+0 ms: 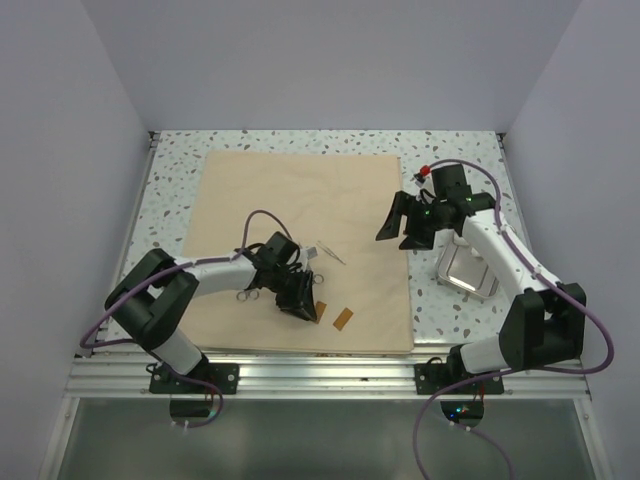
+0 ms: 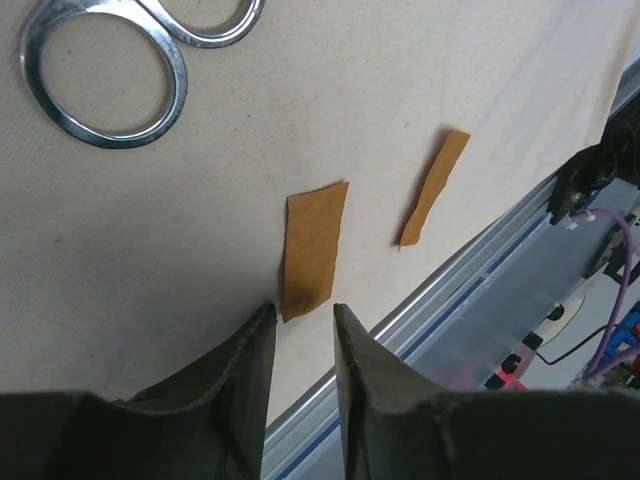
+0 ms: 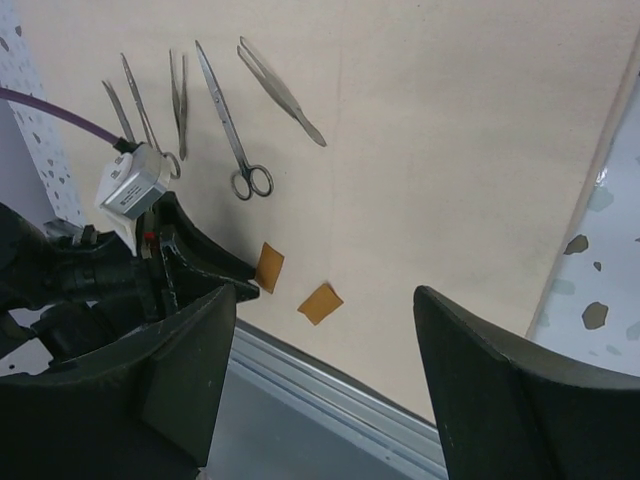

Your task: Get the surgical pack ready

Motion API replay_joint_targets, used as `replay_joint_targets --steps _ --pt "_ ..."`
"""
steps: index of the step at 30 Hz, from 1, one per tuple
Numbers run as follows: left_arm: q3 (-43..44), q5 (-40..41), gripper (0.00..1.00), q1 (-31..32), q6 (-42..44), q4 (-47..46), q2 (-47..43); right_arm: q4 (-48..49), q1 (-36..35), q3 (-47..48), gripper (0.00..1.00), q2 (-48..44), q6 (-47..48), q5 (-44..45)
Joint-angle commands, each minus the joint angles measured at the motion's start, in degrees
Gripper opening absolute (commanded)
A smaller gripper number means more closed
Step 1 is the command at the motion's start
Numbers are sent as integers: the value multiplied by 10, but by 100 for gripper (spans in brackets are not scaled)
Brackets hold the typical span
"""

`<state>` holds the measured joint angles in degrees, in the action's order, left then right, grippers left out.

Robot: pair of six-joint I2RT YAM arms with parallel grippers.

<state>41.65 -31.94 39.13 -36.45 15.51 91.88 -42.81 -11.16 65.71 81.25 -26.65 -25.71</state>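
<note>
Left wrist view: left gripper (image 2: 303, 312), narrowly parted and empty, sits at a brown strip's (image 2: 313, 248) end on the surgical pack (image 2: 180, 230); right gripper (image 3: 325, 292) gapes wide

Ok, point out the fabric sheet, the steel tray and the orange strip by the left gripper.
fabric sheet (image 1: 300, 190), top view, bare far part.
steel tray (image 1: 466, 271), top view, shiny floor.
orange strip (image 2: 312, 245), left wrist view, its middle.
</note>
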Motion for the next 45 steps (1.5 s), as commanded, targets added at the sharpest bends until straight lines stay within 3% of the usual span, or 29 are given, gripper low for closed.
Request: replay_joint_targets --steps 1,5,10,12,18,24,31,35,45 --pt "12 18 32 8 4 0 16 14 -9 -13 75 -4 7 -20" --pt "17 18 24 8 4 3 16 17 -31 -25 75 0 3 -17" --pt "19 42 2 8 10 22 -6 1 -74 -11 74 27 -9 3" --pt "23 55 2 8 15 39 -22 -14 -98 2 74 33 -33 32" --pt "25 86 45 9 24 54 -78 -47 -168 40 65 69 -134 92" --pt "18 80 44 8 42 60 -90 -80 -247 69 60 116 -235 145" --pt "48 196 43 -27 90 137 -155 -126 -310 51 59 139 -371 189" --pt "51 204 44 -49 88 137 -194 -128 -349 36 58 144 -463 218" --pt "45 189 48 -74 118 140 -232 -78 -391 -14 51 188 -539 231"
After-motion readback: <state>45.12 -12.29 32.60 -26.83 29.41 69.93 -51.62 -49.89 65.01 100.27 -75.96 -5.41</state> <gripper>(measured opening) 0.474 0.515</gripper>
